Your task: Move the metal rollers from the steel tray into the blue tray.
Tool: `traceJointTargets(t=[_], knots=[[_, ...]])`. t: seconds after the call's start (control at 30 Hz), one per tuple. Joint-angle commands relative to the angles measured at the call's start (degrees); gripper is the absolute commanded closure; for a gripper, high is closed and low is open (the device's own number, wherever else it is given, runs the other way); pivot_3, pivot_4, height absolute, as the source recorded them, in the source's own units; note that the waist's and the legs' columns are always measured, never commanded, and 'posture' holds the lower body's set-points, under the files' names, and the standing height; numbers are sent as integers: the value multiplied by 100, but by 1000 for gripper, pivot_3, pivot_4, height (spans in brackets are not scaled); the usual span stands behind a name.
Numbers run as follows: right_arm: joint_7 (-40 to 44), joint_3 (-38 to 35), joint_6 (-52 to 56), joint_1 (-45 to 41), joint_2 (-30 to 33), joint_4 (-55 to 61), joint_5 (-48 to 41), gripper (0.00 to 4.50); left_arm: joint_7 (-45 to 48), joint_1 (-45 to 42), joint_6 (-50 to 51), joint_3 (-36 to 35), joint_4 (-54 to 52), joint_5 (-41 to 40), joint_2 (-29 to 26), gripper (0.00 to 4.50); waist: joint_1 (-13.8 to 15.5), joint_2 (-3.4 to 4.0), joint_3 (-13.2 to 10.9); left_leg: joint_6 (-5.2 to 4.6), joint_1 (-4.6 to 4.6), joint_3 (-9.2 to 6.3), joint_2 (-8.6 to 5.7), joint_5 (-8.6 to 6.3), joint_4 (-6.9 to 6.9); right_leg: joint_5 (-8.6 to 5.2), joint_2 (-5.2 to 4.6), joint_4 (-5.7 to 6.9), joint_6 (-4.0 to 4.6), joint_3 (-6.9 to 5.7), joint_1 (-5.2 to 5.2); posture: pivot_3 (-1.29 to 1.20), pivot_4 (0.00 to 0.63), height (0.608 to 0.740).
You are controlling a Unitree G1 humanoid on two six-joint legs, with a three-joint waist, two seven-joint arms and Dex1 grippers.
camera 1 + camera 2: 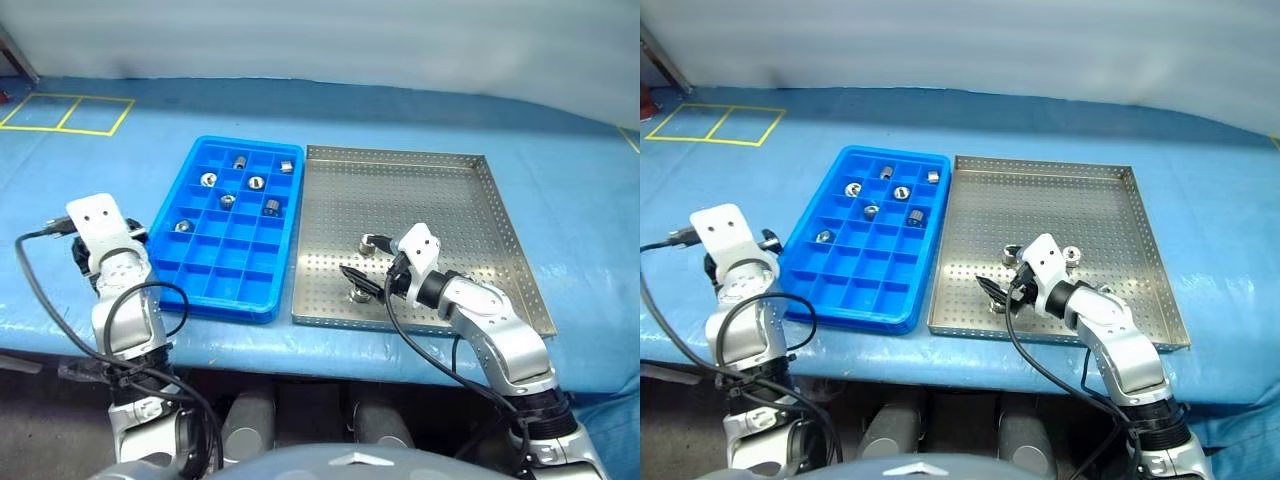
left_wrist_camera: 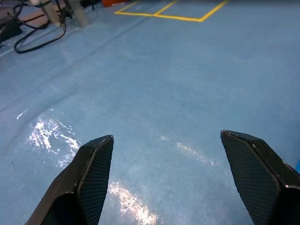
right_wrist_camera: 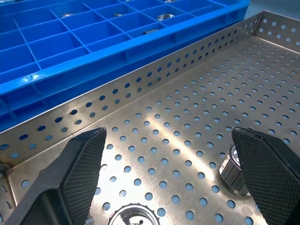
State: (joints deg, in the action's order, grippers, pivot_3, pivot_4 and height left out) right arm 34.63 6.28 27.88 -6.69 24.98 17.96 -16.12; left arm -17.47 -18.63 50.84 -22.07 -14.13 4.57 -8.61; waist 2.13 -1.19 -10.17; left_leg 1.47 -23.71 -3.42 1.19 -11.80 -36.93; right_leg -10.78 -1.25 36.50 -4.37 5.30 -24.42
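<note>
Fingers of the right gripper [image 3: 168, 178] stand spread and empty, low over the steel tray [image 1: 470, 200], with two metal rollers [image 3: 133, 216] just beside them near its front rim. Left gripper [image 2: 180, 178] fingers are also apart and empty, over bare blue bench beside the blue tray [image 1: 165, 215], where seven rollers sit. A round roller could skid off a fingertip. Behind the rollers, the steel tray's floor lies bare
</note>
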Motion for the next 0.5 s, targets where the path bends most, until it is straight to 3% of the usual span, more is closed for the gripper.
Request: traceJointTargets(t=[0.03,0.2,0.5], knots=[[-70,-139,-133,-97,-38,5,4,0,123,-1,471,57,-79,-45,60,528,1,1,1,1,0,0,0,0,1,0,-1,-1,0,0,0,188,150,740],[-161,-121,-205,-141,-81,-110,77,0,753,78,1179,275,-408,-356,-85,528,20,9,6,-6,-2,2,-5,-9,2,2,-9,-26,-4,-2,10,195,150,740],[-173,-96,-244,-185,-129,-237,120,0,959,75,1649,-327,-825,-444,-200,528,30,14,9,-15,-2,4,-10,-16,1,6,-18,-48,-11,-4,22,206,150,740]])
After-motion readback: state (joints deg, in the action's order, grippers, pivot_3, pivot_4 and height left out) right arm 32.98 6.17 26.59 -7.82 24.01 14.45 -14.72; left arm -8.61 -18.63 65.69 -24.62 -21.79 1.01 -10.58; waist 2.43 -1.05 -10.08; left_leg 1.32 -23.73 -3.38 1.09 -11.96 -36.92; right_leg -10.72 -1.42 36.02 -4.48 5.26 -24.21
